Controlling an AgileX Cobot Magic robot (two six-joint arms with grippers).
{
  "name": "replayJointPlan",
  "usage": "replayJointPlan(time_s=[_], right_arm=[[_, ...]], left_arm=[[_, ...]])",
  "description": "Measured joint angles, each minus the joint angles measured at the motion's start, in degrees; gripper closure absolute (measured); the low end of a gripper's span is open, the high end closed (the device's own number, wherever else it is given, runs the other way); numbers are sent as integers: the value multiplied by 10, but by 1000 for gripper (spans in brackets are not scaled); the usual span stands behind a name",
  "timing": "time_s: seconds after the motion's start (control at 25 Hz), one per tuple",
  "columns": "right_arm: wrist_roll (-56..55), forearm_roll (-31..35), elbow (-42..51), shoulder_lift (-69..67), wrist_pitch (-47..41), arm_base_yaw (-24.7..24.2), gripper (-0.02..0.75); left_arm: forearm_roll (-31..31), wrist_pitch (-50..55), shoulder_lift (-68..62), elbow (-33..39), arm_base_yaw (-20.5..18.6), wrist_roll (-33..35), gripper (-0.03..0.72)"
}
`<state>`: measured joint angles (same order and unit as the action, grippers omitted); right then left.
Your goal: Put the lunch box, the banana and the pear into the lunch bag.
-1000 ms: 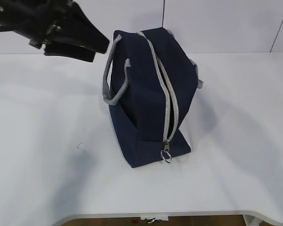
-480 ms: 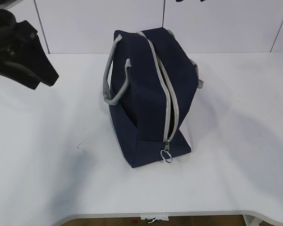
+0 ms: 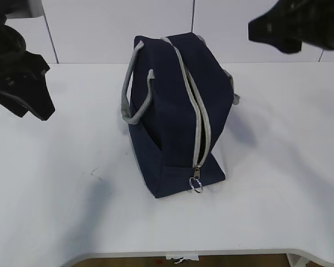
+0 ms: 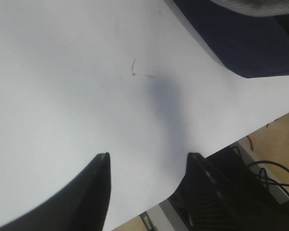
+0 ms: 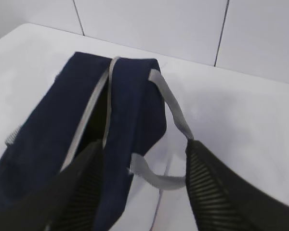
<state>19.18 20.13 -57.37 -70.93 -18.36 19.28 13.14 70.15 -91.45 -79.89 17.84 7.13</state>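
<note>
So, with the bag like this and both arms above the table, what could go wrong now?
1. The lunch bag shows only a narrow gap along its zipper; an item may not pass unless it is opened wider.
2. The grey handle lies beyond the right gripper's open fingers; going down, they might snag it.
3. No food item is in view, so nothing can be packed yet.
</note>
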Motion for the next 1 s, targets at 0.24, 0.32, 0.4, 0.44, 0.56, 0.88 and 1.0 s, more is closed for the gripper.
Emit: replayJointPlan(time_s=[0.24,0.32,0.4,0.44,0.56,0.88,1.0], right_arm=[[2,5,56,-3,31,0,305],[6,3,56,-13,39,0,305],[39,-6,57,-20,49,6,305],[50,-8,58,-20,55,11,305],[112,-21,70,-21,78,61,305],[132,54,166,-21,202,200,305],[132,83,223,-21,299,219,305]], left_arm=[[-6,1,2,0,0,-2,307],[-6,2,2,0,0,-2,307],[-6,2,2,0,0,-2,308],[-6,2,3,0,0,-2,309],[-6,3,3,0,0,-3,316],[-6,3,3,0,0,-4,316],[-6,3,3,0,0,-4,316]])
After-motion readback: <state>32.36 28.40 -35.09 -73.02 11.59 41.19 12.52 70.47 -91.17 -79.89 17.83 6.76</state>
